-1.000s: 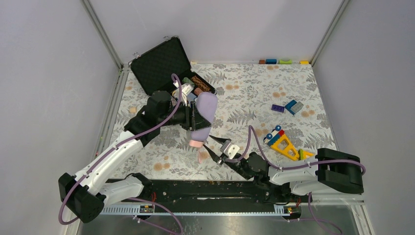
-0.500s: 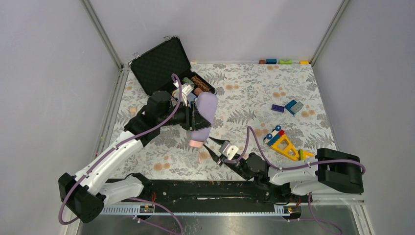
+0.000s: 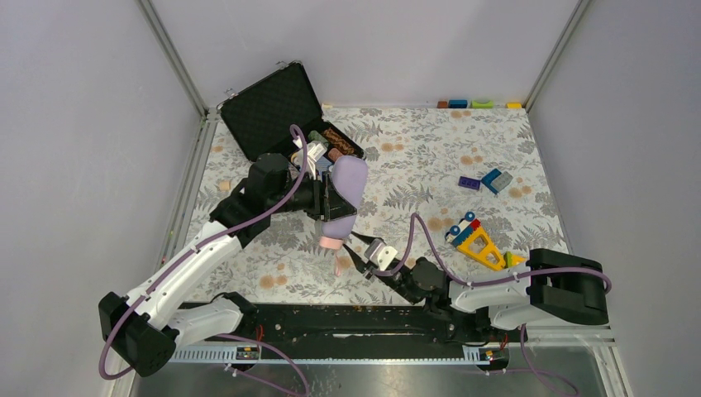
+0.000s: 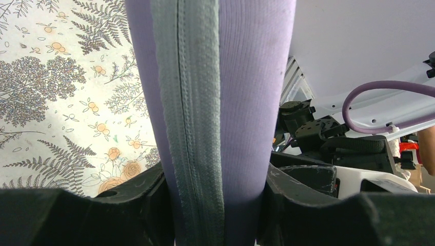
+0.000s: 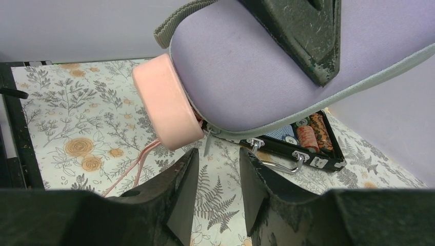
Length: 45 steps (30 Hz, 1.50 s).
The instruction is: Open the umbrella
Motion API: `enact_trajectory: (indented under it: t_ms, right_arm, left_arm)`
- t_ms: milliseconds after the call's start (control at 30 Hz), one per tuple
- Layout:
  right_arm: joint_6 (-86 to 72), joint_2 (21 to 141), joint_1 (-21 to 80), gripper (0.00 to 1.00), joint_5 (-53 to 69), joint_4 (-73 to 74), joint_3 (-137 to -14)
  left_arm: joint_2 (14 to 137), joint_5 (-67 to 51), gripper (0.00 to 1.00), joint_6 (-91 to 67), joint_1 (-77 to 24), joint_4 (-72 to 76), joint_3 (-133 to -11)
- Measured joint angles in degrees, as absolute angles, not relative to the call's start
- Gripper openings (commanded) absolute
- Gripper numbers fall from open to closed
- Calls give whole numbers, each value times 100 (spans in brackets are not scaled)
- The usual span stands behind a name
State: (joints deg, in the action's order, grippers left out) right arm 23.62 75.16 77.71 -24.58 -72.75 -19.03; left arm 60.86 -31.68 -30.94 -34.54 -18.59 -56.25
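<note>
My left gripper [image 3: 329,201] is shut across a lilac-grey fabric sleeve [image 3: 347,184] and holds it above the table, tilted down toward the near edge. In the left wrist view the sleeve [image 4: 220,97] with its grey zipper band fills the gap between the jaws of that gripper [image 4: 215,179]. Only the umbrella's round pink handle [image 3: 331,241] shows, sticking out of the sleeve's lower end; the rest is hidden inside. A thin pink strap [image 5: 131,171] hangs from the handle [image 5: 166,105]. My right gripper [image 5: 218,161] is open just below the handle, with nothing between its fingers [image 3: 357,252].
An open black case [image 3: 273,112] with chips stands at the back left, close behind the sleeve. Purple and blue bricks [image 3: 494,180] and a yellow-red toy [image 3: 479,241] lie on the right. Small coloured blocks [image 3: 479,104] line the back wall.
My right gripper has crept left and forward toward the pink handle, and its jaws have narrowed a little. The left arm and sleeve have not moved.
</note>
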Motion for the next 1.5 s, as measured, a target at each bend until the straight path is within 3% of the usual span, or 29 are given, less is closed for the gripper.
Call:
enact_trajectory:
  t_ms: [500, 1500]
  right_arm:
    - [2432, 7634, 7813, 40, -2460, -7273, -2029]
    - [2757, 7854, 7876, 25, -2727, -7450, -2126]
  left_arm:
    - [6086, -3179, 12, -3094, -3454, -1859, -5625]
    - [6147, -3238, 12, -3109, -3444, -1839, -5625]
